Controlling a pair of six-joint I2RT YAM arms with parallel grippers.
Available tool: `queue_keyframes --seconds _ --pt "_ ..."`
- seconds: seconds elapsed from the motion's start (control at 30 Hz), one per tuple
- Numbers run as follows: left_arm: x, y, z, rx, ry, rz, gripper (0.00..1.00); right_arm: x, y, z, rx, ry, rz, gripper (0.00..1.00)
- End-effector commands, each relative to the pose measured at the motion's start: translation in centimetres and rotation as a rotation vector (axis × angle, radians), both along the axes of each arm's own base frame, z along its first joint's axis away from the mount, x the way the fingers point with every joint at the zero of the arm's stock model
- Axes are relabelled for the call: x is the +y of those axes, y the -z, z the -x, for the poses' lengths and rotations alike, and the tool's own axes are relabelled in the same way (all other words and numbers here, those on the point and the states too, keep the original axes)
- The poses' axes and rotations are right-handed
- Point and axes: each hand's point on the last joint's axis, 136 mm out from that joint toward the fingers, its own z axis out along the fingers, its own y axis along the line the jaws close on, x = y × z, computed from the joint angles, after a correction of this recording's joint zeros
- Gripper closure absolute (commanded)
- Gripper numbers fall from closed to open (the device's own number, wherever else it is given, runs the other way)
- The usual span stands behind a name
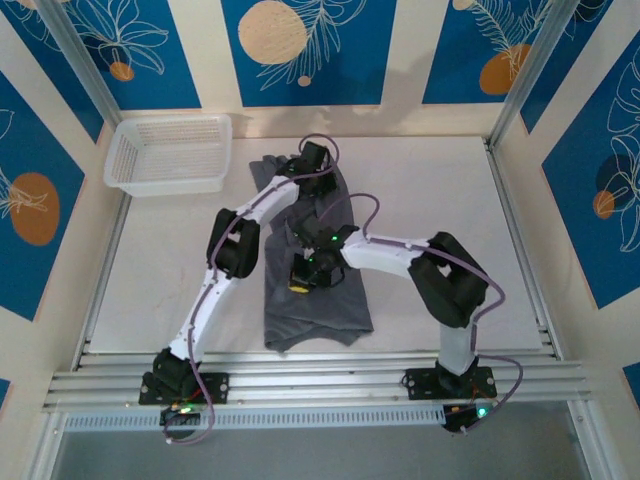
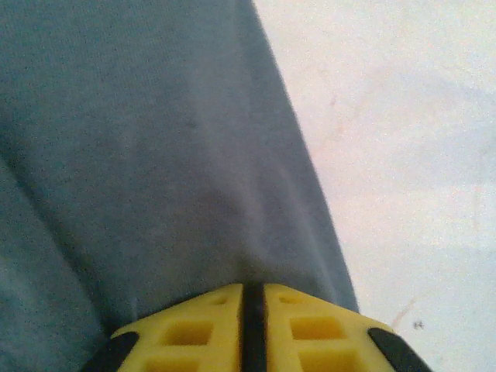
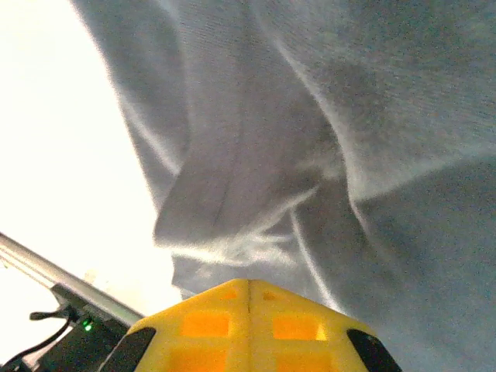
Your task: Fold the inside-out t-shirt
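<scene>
We see the inside-out t-shirt (image 1: 335,305) lying as a long grey strip down the middle of the table (image 1: 430,190), from its near edge to its far side. Over the strip's middle the right gripper (image 1: 298,285) hangs, jaws pressed together. At the far end the left gripper (image 1: 288,163) shows a thin slit; whether it pinches cloth, we cannot tell. A white basket (image 1: 170,183) sits far left.

I can pass over bare counter (image 1: 450,190) right and left of the t-shirt (image 1: 318,310); white basket (image 1: 165,183) blocks my far-left corner.
</scene>
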Motion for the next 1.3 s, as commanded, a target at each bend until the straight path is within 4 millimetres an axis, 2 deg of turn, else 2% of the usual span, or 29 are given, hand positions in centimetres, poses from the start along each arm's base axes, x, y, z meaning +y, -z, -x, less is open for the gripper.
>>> queue_keyframes --seconds 0.0,0.03,0.1,0.17,0.23,0.3,0.33,0.43,0.6,0.67,0.73,0.9,1.03,1.07,1.13,1.27 --pt "-0.7 -13.5 0.6 -0.211 0.105 0.084 0.69 -2.2 -4.3 -0.3 -0.140 -0.014 -0.024 1.00" --pt "-0.6 -16.0 1.0 -0.253 0.121 0.095 0.64 -3.3 -4.9 -0.3 -0.173 0.000 -0.013 1.00" --pt "0.2 -21.0 2.7 -0.332 0.150 0.102 0.57 -6.9 -5.4 -0.1 -0.242 0.071 0.051 0.96" --pt "1.2 -24.3 5.0 -0.386 0.167 0.113 0.54 -10.6 -5.2 0.5 -0.284 0.137 0.093 0.87" --pt "2.6 -26.4 7.9 -0.425 0.178 0.137 0.51 -13.4 -4.3 1.6 -0.296 0.166 0.091 0.79" --pt "4.4 -26.8 11.6 -0.434 0.188 0.149 0.47 -15.5 -3.5 2.9 -0.269 0.179 0.067 0.65" --pt "5.3 -26.5 13.3 -0.425 0.191 0.147 0.45 -16.0 -3.2 3.4 -0.260 0.176 0.053 0.61" --pt "8.3 -22.6 18.9 -0.319 0.188 0.117 0.42 -17.1 -2.0 5.0 -0.194 0.168 0.023 0.61" --pt "14.2 -11.8 28.0 -0.017 0.133 -0.010 0.43 -17.2 0.6 7.2 -0.082 0.118 0.027 0.60" --pt "15.5 -9.0 30.9 0.054 0.121 -0.002 0.43 -17.0 1.6 7.7 -0.045 0.111 0.025 0.59" --pt "16.0 -7.0 33.0 0.110 0.113 0.028 0.42 -16.8 2.1 7.8 -0.029 0.113 0.011 0.54" --pt "16.2 -3.6 35.7 0.229 0.091 0.100 0.41 -16.0 2.8 7.6 0.001 0.108 -0.012 0.53" --pt "17.1 -2.1 37.1 0.276 0.060 0.085 0.35 -15.2 3.3 7.3 0.027 0.104 -0.026 0.60" --pt "17.4 -1.7 37.5 0.294 0.056 0.073 0.34 -15.1 3.4 7.3 0.028 0.103 -0.021 0.63" --pt "17.6 -1.1 38.2 0.333 0.049 0.071 0.33 -15.0 3.2 7.1 0.022 0.103 -0.022 0.76" --pt "17.3 0.1 39.7 0.414 0.036 0.119 0.34 -15.5 2.2 7.1 -0.019 0.120 -0.023 0.98"
